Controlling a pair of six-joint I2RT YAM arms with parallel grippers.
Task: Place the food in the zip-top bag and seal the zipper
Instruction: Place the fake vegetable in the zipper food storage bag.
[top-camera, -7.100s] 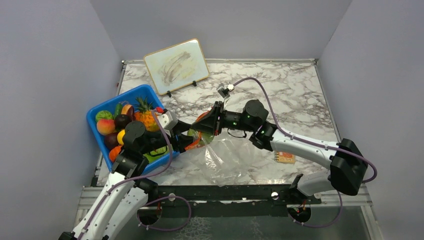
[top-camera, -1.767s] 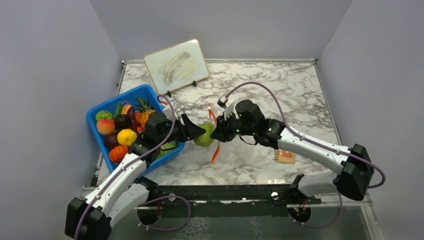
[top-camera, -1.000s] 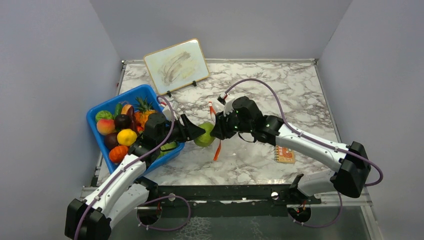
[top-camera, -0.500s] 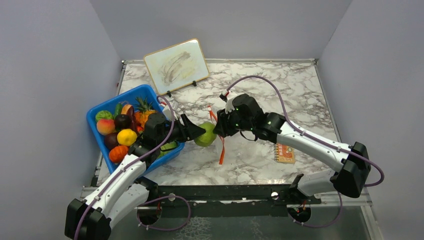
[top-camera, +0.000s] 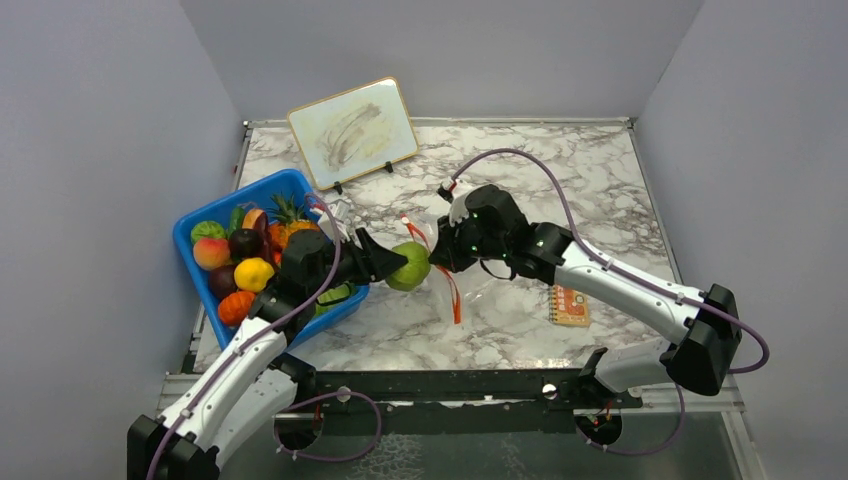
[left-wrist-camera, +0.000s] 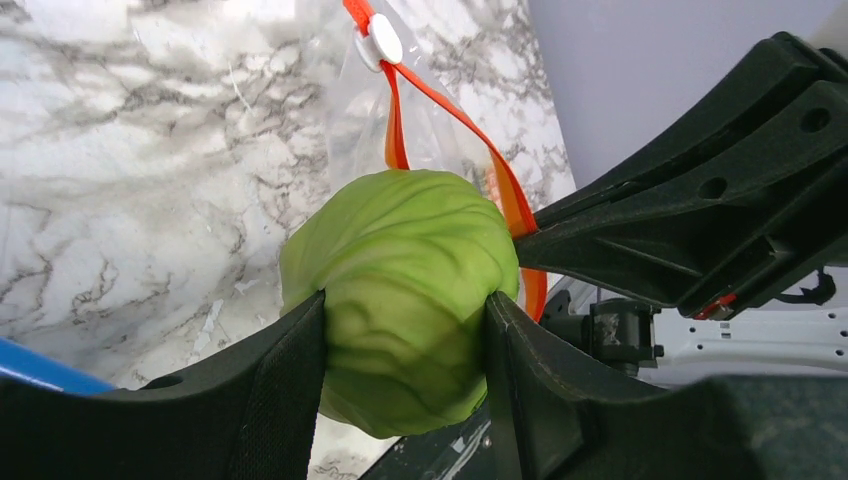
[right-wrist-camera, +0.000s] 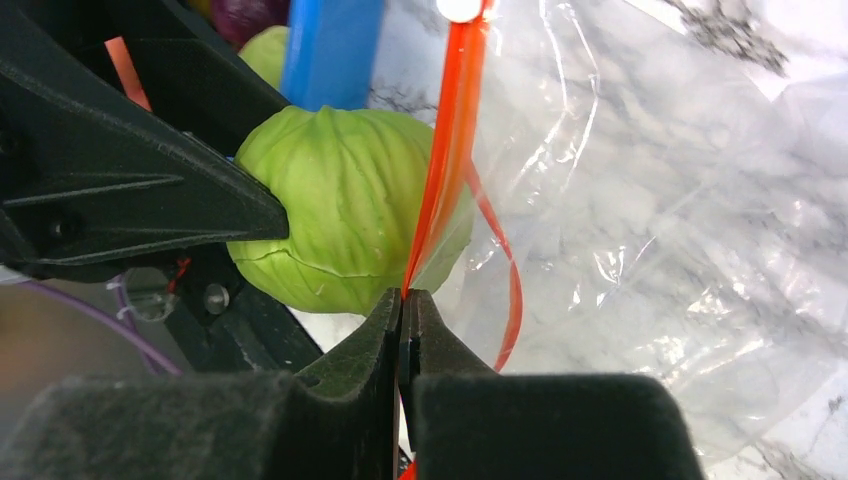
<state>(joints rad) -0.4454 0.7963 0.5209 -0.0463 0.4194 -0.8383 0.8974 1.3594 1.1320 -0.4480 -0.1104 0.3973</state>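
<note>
Since half a second earlier, the right tool (right-wrist-camera: 402, 303) had pressed its jaws together on the zipper (right-wrist-camera: 446, 140). The strip's loose lower end had swung a little toward the right arm, and the white slider (left-wrist-camera: 383, 45) at its upper end had drifted slightly left in the top view. The left arm had drawn back a touch toward the blue tub (top-camera: 197, 217).

The left tool (left-wrist-camera: 407, 300) was spread partway and clamped on a green cabbage (left-wrist-camera: 400, 240), with one black finger against each side. The cabbage sat just off the tub's near corner, between the tub and the right tool, and looked to be raised off the bench (top-camera: 590, 190). The orange-red zipper ran across the cabbage's face on the side toward the right tool and touched it. Whether the cabbage had passed inside the bag's mouth could not be told.

The zip-top bag (right-wrist-camera: 650, 250) hung from the pinched strip, its clear, crinkled film trailing over the marble toward the right arm.

The rest of the food (top-camera: 254, 272) lay heaped in the tub: yellow, orange, dark purple and peach pieces, and one with spiky green leaves. A whiteboard (top-camera: 352, 130) stood at the back of the bench, and a small orange notebook (top-camera: 571, 306) lay near the right arm.
</note>
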